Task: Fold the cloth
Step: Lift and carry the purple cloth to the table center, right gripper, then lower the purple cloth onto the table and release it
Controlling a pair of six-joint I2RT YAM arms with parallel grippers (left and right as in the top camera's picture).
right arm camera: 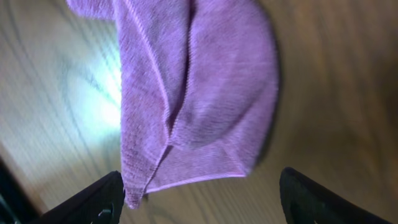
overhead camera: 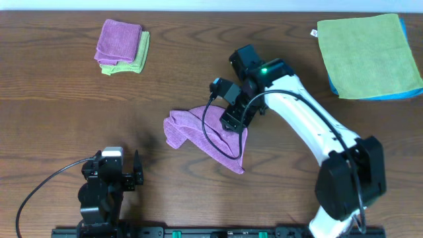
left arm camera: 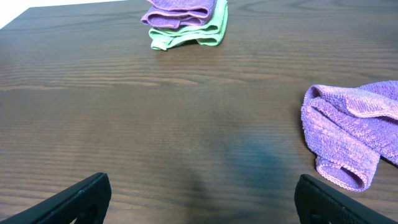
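Item, the cloth (overhead camera: 188, 131): violet microfibre, lying near the middle of the surface (overhead camera: 66, 112), not flat but gathered into a rough wedge, with a rolled lobe at its left end and a point trailing toward the front. From the right wrist we note one layer lapped over another, a stitched hem running along the overlap, and the edges not matched. Right gripper (right arm camera: 200, 186): poised directly over the cloth's right part, fingers set wide apart, nothing pinched between them. Left gripper (left arm camera: 199, 199): parked well above the surface near the front left, well apart from the cloth, fingers likewise spread wide and empty. We judge the fold begun but untidy, the step in hand being a fresh hold on a free edge. To do it well, we would take the hem at a corner and catch a single layer only. We would then lift just clear of the surface, carry it across until edge meets edge, and lay it down before letting go. The idle left arm could pin the rolled end against dragging. Also present: folded stack (overhead camera: 121, 45), purple over green, far left; lime-green cloth (overhead camera: 367, 53) spread far right upon a blue one (overhead camera: 396, 96).
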